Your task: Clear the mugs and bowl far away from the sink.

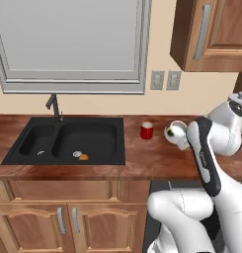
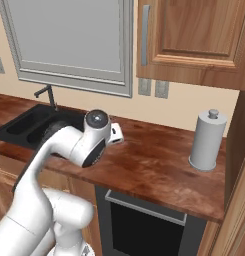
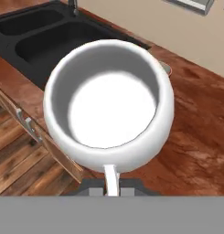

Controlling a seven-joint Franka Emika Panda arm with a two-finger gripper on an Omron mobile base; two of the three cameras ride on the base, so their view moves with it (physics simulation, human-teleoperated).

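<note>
While the arm's own forearm cuts across the left base view, the white mug (image 1: 175, 131) peeks out beside it, lifted off the counter (image 1: 142, 160) and tipped so its mouth faces this way; the gripper itself is tucked behind the arm here. Just to the mug's left, the red mug (image 1: 147, 131) stands upright on the wood, near the right edge of the sink (image 1: 23, 150). Down in the right basin lies an orange bowl (image 1: 83, 157) beside the silver drain (the left basin's drain is barely a glint). The faucet (image 1: 53, 105) rises behind the basins. Open counter runs along the front edge, right of the sink.

Over to the right base view: the arm's elbow blocks most of the sink (image 2: 19, 125), and the red mug is hidden behind it, while the white mug peeks out just right of the wrist. A grey paper towel roll (image 2: 208, 140) stands far right, with a broad stretch of bare counter (image 2: 154, 170) between it and the arm.

Now the hand view: the white mug (image 3: 109, 109) looms large, nothing inside it, its handle running down to the gripper (image 3: 111, 186), whose jaws are pressed together on that handle. Behind the mug, the sink (image 3: 40, 36) is partly cut off at the top left, and cabinet doors (image 3: 35, 132) show below.
</note>
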